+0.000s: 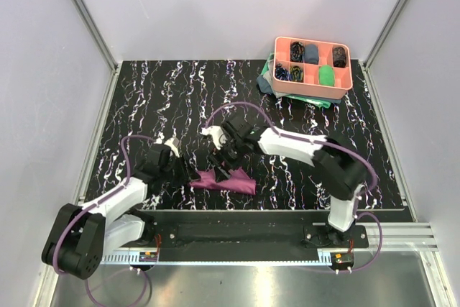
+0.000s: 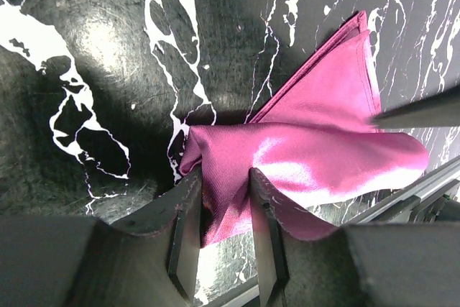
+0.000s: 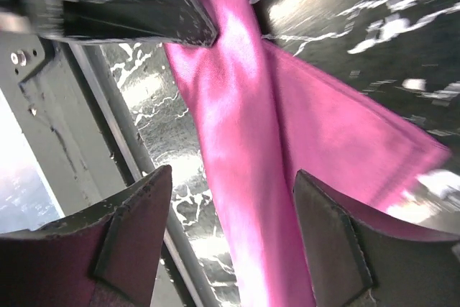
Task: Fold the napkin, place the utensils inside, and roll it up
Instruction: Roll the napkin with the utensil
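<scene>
- Napkin point(image 1: 224, 182): a plum-purple cloth bunched into a long, puffed fold along the front, with flat pointed flaps behind it. It lies on the black, white-veined table point(image 1: 144, 98) near the front edge, between the two arms.
- Left pincer point(image 1: 184, 172): positioned at the napkin's left end. In the left wrist view its two fingers point(image 2: 185, 228) stand close together with a raised fold of cloth clamped between them, so this pincer grips the napkin.
- Clamped part: the cloth at the fingertips is lifted off the table. The rest spreads away from the pincer as a flat layer below and a glossy, puffed fold above.
- Right pincer point(image 1: 223, 162): positioned over the middle of the napkin, just beside the left pincer. In the right wrist view its fingers point(image 3: 136, 228) stand wide apart, so the jaws are open and hold nothing.
- Cloth between the open fingers: a raised band of the napkin runs through the gap, nearer the finger on the right of that view. Bare table shows between the band and the other finger. Whether the band touches the nearer finger cannot be told.
- Meeting point: the dark tip of the left pincer appears at the top of the right wrist view, at the far end of the raised band.
- Tray point(image 1: 310, 91): a coral box with compartments at the far right of the table, well apart from the napkin. It holds small cloth rolls point(image 1: 326, 75) and rests on a green cloth point(image 1: 267, 81).
</scene>
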### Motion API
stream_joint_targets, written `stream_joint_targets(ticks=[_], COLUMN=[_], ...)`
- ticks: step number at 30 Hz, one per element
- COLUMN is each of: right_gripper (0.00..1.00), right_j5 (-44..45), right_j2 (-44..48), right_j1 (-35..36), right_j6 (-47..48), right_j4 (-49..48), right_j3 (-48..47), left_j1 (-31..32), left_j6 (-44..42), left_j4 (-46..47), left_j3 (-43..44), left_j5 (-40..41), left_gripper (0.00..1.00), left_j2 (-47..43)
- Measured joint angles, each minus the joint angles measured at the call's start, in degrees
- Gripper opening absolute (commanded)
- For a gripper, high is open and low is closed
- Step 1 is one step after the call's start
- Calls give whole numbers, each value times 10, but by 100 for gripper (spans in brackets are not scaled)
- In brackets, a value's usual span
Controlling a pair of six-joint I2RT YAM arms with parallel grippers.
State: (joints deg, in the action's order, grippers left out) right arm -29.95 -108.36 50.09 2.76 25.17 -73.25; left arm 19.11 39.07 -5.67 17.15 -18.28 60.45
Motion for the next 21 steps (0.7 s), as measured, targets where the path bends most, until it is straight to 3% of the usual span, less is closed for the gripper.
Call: stream_joint_targets(ticks=[4, 8, 14, 21], right_gripper=[78, 76, 71, 66], right_j5=[68, 154, 229, 271], right_j2=[79, 139, 126, 87], right_j1=[14, 74, 153, 160], right_j6=[12, 38, 63, 73], right_j4=[-23, -69, -98, -112], right_j3=[31, 71, 94, 99], left_j1=[0, 0, 0, -1], left_j6=[-1, -3, -4, -5], left_j4=[-6, -14, -16, -17], left_j3=[9, 24, 34, 35], left_j5=[0, 0, -2, -2], left_gripper=[34, 35, 36, 36], left_j2=[10, 29, 45, 45])
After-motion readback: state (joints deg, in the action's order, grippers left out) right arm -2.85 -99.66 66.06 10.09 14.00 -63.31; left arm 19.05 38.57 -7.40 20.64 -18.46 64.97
